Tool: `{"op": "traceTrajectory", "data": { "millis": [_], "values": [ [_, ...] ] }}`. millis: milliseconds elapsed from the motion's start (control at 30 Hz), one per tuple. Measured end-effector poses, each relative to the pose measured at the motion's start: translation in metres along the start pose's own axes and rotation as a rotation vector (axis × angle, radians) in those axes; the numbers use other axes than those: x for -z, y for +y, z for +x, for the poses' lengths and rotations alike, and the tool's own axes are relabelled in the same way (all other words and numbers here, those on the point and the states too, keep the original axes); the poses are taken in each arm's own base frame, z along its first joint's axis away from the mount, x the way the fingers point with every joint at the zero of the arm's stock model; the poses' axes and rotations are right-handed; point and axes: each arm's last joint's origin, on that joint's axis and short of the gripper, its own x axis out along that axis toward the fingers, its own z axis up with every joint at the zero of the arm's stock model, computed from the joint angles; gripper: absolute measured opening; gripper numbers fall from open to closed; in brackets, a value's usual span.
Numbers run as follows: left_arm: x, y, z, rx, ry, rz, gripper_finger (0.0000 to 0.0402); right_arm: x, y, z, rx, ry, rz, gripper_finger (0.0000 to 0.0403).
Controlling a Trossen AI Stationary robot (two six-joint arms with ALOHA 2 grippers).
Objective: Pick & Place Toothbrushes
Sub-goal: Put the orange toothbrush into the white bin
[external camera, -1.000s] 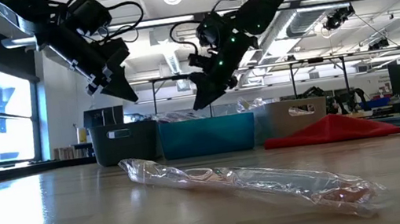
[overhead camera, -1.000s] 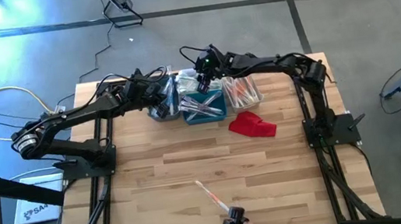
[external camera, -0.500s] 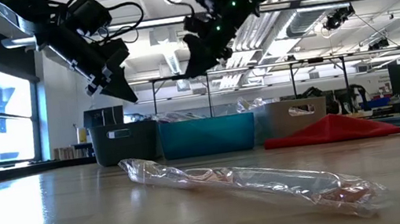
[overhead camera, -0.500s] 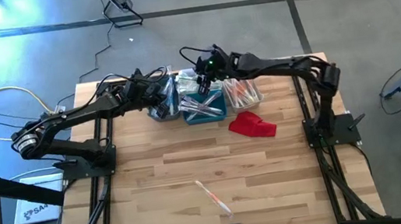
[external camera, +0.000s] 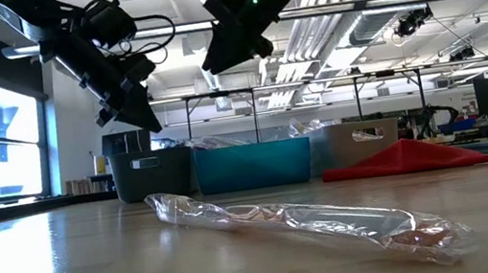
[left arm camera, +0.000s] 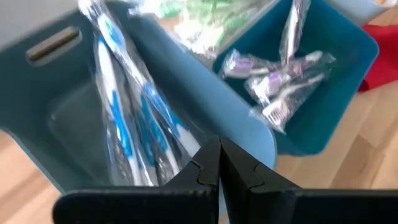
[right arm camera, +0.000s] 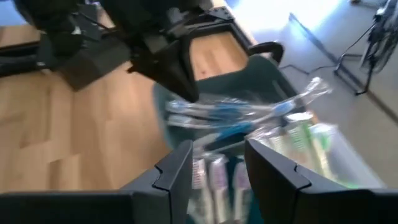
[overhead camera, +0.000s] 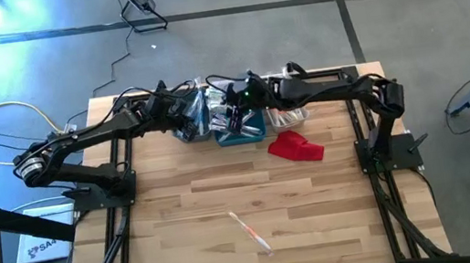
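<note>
Wrapped toothbrushes lie in a row of bins at the table's far side. Blue ones are in the grey bin [overhead camera: 188, 124] [left arm camera: 118, 124], purple-white ones in the teal bin [overhead camera: 242, 129] [left arm camera: 280, 74], and orange ones in the pale bin [overhead camera: 287, 110]. One wrapped toothbrush [overhead camera: 251, 232] [external camera: 305, 219] lies flat on the table near the near edge. My left gripper [overhead camera: 182, 111] [left arm camera: 219, 158] is shut and empty, hovering over the grey bin. My right gripper [overhead camera: 232, 110] [right arm camera: 214, 158] is open and empty, high above the teal bin [external camera: 253, 164].
A red cloth [overhead camera: 295, 148] [external camera: 403, 159] lies just in front of the pale bin. Green wrapped toothbrushes [left arm camera: 205, 15] sit behind the teal bin. Bare wood [overhead camera: 183, 222] stretches between the bins and the near edge. The two grippers are close together over the bins.
My right gripper has risen from just above the teal bin and gone a little toward the table's left, nearer my left gripper. A person's hand that showed at the table's near edge has drawn back out of view. The toothbrush on the table has stayed put.
</note>
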Motion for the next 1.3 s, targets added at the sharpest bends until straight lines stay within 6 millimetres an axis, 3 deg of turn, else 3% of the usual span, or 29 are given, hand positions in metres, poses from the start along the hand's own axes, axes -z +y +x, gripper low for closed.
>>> {"op": "traceTrajectory", "data": {
  "millis": [433, 800, 1100, 1300],
  "values": [
    [0.005, 0.000, 0.000, 0.019, 0.057, -0.014, 0.0000, 0.024, 0.078, -0.012, -0.128, 0.203, 0.126, 0.0139],
    [0.004, 0.000, 0.000, 0.022, 0.044, -0.011, 0.0000, 0.041, 0.155, -0.038, -0.102, 0.197, 0.163, 0.0136],
    [0.003, 0.000, 0.000, 0.013, 0.039, -0.011, 0.0000, 0.060, 0.210, -0.066, -0.141, 0.211, 0.228, 0.0102],
    [0.004, 0.000, 0.000, 0.011, 0.039, -0.011, 0.0000, 0.070, 0.235, -0.084, -0.114, 0.168, 0.249, 0.0070]
  ]
}}
